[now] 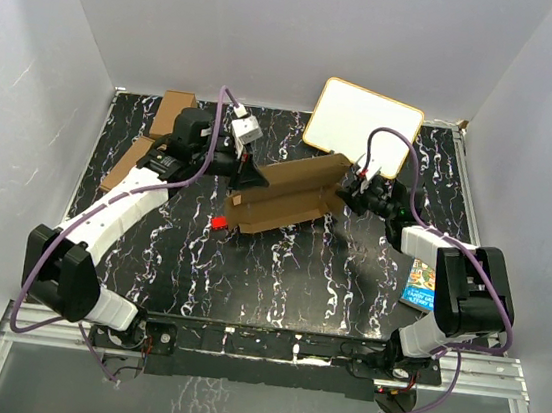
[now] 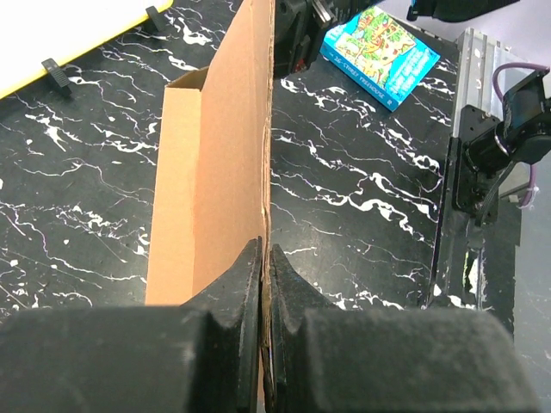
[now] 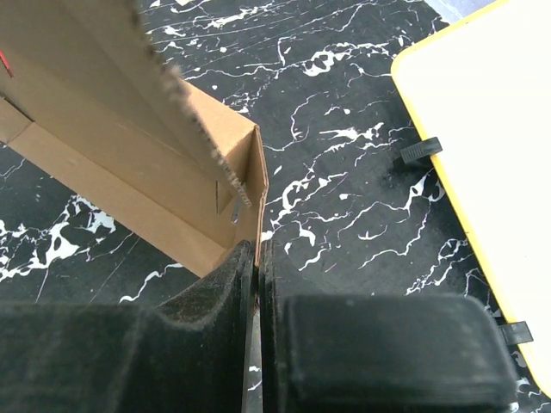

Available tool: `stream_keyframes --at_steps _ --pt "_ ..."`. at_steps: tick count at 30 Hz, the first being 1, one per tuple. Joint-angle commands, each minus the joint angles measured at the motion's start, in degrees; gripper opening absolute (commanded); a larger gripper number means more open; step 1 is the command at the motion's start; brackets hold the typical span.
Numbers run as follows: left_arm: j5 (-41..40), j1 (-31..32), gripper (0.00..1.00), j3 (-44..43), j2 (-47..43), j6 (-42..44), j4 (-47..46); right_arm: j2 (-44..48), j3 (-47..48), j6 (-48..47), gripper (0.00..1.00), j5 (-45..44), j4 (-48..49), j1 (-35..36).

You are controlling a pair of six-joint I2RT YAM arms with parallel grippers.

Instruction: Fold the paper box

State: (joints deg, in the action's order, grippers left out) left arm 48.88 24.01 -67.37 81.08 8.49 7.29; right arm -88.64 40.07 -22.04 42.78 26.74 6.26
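The paper box (image 1: 287,196), plain brown cardboard and partly folded, lies across the middle of the black marbled table with its long walls raised. My left gripper (image 1: 250,175) is at its left end. In the left wrist view the gripper (image 2: 265,249) is shut on the thin edge of an upright cardboard wall (image 2: 215,155). My right gripper (image 1: 348,195) is at the box's right end. In the right wrist view it (image 3: 256,245) is shut on the box's end wall, and a flap (image 3: 112,95) hangs over the open inside.
A white board with a yellow frame (image 1: 363,127) leans at the back right. A blue picture book (image 1: 419,285) lies by the right arm. Other brown cartons (image 1: 172,113) sit at the back left. A small red piece (image 1: 220,223) lies just left of the box.
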Motion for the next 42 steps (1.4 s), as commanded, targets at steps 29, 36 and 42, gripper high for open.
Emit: stream_keyframes --at_steps 29,36,42 --pt "3.49 0.16 0.0 3.83 -2.42 -0.3 -0.16 3.35 12.35 -16.29 0.73 27.52 -26.81 -10.68" --pt "4.28 0.16 0.0 4.0 -3.72 -0.24 -0.6 0.86 17.93 -1.06 0.62 22.06 -21.91 -13.91" --pt "4.73 0.12 0.0 4.22 -4.56 -0.56 -1.16 -5.92 20.74 8.36 0.29 11.77 -15.37 -11.92"
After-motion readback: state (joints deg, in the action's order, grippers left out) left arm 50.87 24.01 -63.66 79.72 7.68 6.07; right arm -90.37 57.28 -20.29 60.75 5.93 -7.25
